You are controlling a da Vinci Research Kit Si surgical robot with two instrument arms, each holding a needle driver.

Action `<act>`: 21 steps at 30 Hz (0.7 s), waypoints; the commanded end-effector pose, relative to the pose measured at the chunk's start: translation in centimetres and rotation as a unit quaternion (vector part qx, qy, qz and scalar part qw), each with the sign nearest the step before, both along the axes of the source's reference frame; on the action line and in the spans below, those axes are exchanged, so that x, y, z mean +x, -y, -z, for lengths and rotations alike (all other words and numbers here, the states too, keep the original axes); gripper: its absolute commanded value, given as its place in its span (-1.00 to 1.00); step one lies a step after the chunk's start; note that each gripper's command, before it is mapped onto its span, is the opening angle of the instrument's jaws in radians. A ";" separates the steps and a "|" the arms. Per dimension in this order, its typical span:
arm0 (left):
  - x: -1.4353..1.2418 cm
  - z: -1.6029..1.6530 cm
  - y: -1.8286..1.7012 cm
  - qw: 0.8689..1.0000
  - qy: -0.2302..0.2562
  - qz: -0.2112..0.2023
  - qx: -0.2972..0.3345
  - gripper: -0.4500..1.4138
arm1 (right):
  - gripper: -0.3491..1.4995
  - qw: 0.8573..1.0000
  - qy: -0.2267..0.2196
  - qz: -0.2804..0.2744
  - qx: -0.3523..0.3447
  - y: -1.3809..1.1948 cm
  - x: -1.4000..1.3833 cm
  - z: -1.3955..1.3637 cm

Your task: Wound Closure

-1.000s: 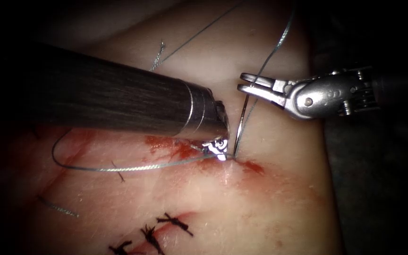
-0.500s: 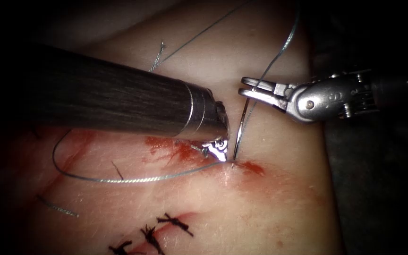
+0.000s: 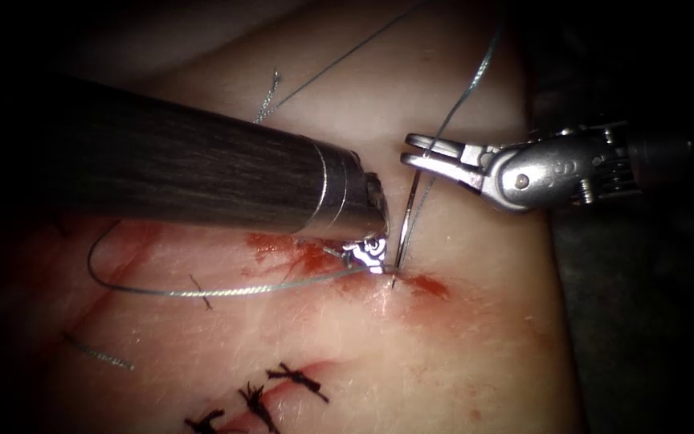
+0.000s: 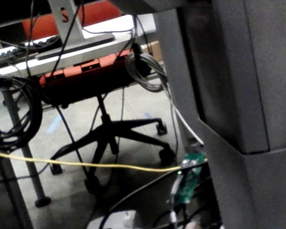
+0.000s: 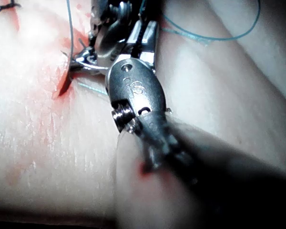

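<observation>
On the tissue [image 3: 459, 354], the curved needle [image 3: 408, 217] stands nearly upright with its lower end in the tissue at the red-stained cut [image 3: 423, 283]. My right tool [image 3: 406, 149] comes in from the right and is shut on the needle's upper end, where the thread [image 3: 467, 88] leaves upward. My left tool [image 3: 371, 255] sits at the cut's left edge, right beside the needle's entry point, under its wide dark shaft [image 3: 202, 169]. Another run of thread [image 3: 202, 292] sweeps from the cut to the left in a long loop.
Dark knotted stitches [image 3: 295, 378] close a separate cut lower down. Cut ends of thread lie at the upper left [image 3: 267, 96] and lower left [image 3: 98, 354]. Red fluid [image 5: 64, 86] stains the tissue around the entry point. The tissue's edge [image 3: 552, 241] drops off on the right.
The right tool's jaws have tilted slightly and kept the same grip on the needle. The thread loop on the left sagged, then rose again. The needle's lower end stayed at the same spot.
</observation>
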State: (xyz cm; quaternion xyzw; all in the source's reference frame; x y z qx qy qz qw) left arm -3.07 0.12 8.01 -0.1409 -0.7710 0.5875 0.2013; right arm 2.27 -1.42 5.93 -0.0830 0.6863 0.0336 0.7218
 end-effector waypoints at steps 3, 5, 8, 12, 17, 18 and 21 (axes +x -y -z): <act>-0.05 -0.05 0.01 1.000 0.000 0.000 0.000 -1.00 | -1.00 1.000 0.000 -0.002 -0.012 -0.04 0.08 0.00; -0.05 -0.05 0.01 1.000 0.000 0.000 0.000 -1.00 | -1.00 1.000 0.001 -0.001 -0.013 -0.03 0.08 -0.01; -0.05 -0.05 0.01 1.000 0.000 0.000 0.000 -1.00 | -1.00 1.000 0.004 0.000 -0.019 -0.02 0.09 -0.02; -0.05 -0.05 0.01 1.000 0.000 0.000 0.000 -1.00 | -1.00 1.000 0.009 0.002 -0.025 -0.01 0.09 -0.03; -0.05 -0.05 0.01 1.000 0.000 0.000 0.000 -1.00 | -1.00 0.999 0.011 0.016 -0.028 0.04 0.09 -0.07; -0.05 -0.05 0.01 1.000 0.000 0.000 0.000 -1.00 | -1.00 0.999 0.012 0.019 -0.028 0.05 0.09 -0.08; -0.04 -0.05 0.01 1.000 0.000 0.000 0.000 -1.00 | -1.00 0.999 0.011 0.027 -0.029 0.05 0.08 -0.10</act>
